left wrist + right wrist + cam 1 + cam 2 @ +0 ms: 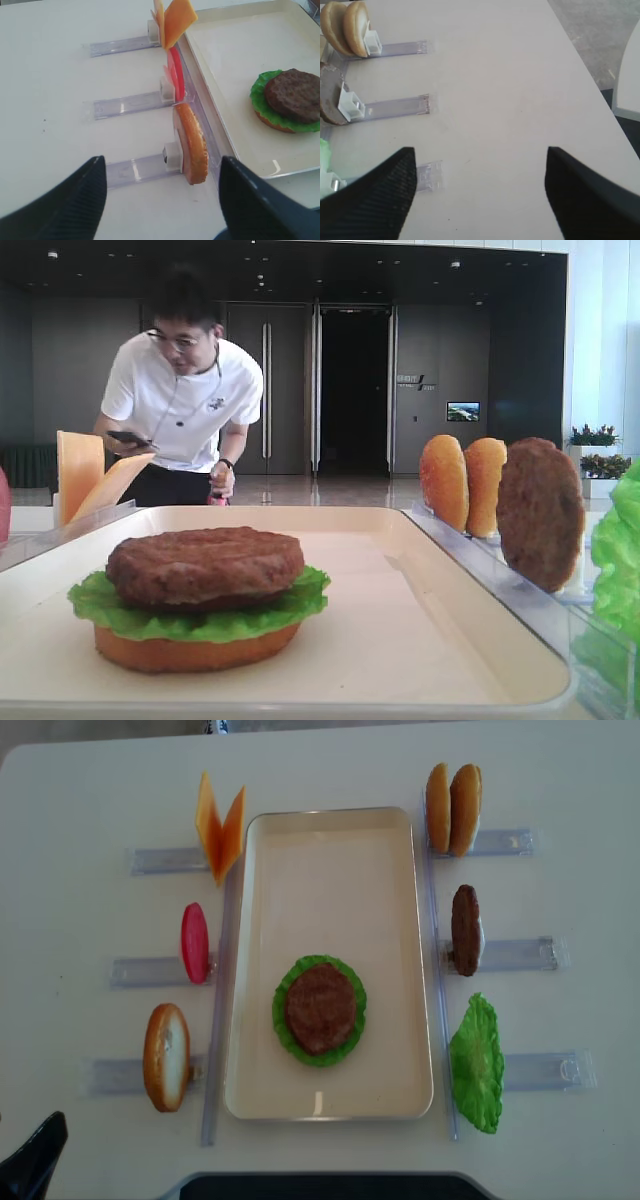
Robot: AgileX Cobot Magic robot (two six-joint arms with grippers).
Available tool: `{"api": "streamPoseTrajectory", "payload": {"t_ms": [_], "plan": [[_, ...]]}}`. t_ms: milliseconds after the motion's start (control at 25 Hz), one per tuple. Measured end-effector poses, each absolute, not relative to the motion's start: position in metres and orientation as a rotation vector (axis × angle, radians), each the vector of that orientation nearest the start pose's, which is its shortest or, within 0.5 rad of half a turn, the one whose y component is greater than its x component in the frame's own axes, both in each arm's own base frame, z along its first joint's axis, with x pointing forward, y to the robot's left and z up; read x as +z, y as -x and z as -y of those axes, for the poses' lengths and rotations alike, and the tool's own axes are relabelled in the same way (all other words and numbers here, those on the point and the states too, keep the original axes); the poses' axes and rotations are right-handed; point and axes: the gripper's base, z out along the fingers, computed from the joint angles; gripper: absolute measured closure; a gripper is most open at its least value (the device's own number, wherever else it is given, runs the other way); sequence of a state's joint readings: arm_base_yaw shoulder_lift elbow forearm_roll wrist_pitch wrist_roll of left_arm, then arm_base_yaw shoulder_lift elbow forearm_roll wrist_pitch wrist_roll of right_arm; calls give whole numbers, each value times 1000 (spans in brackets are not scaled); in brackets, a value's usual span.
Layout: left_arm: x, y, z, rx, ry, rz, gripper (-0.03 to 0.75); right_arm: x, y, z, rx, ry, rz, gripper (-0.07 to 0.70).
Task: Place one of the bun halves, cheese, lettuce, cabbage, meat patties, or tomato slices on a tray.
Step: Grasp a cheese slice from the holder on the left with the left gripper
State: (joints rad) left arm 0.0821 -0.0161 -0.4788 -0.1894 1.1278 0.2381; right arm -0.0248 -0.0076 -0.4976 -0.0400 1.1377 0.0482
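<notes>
On the cream tray [330,850] lies a stack: bun half [190,650], lettuce [284,1032], meat patty [320,1007] on top. Left of the tray stand upright cheese slices [220,830], a tomato slice [194,942] and a bun half [191,142]. On its right stand two bun halves [452,808], a patty [465,930] and lettuce [477,1063]. Cabbage is out of view. My left gripper [162,161] is open and empty, just short of the near-left bun half. My right gripper [480,150] is open over bare table, right of the racks.
Clear plastic racks [150,970] hold the upright pieces on both sides of the tray. A person in a white shirt [185,390] stands beyond the table's far edge. The table's right edge [590,70] borders grey floor.
</notes>
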Motion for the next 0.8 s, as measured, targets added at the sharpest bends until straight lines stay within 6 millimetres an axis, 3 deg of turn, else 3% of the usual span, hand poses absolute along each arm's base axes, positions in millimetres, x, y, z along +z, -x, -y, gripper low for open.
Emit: {"api": "streamPoseTrajectory", "payload": {"t_ms": [800], "plan": [[267,7,16,-37,-180,-2093,181,270,9,3,-34,-81,-2114,94]]}}
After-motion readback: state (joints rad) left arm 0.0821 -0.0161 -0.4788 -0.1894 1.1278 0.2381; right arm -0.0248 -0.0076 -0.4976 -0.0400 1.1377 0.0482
